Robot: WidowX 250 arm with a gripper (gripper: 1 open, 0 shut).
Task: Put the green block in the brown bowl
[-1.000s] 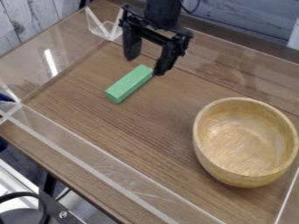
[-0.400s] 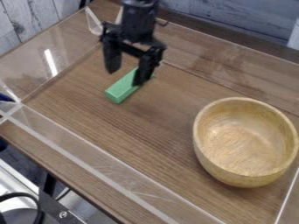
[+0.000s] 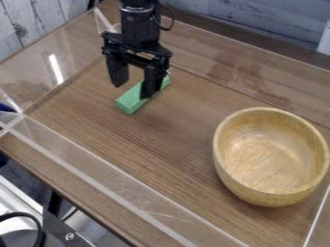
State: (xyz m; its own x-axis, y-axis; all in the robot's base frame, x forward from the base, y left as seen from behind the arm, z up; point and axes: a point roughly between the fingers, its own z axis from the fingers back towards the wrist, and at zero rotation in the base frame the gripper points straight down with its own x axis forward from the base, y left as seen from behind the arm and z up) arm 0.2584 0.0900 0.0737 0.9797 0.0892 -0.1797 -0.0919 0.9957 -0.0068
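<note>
Camera view: the green block (image 3: 137, 97), a flat, bright green bar, lies on the wooden worktop (image 3: 154, 145), its long axis running diagonally from lower left to upper right. The black claw (image 3: 135, 80) hangs right over it, jaws spread wide, pointing down. The brown bowl (image 3: 269, 154) sits well apart, lower right.

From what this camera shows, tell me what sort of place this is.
Probably a robot test bench, not a home. A wood-grain tabletop is fenced by clear plastic walls, and a black gripper hangs open over a green block, with only a wooden bowl beside it.
</note>
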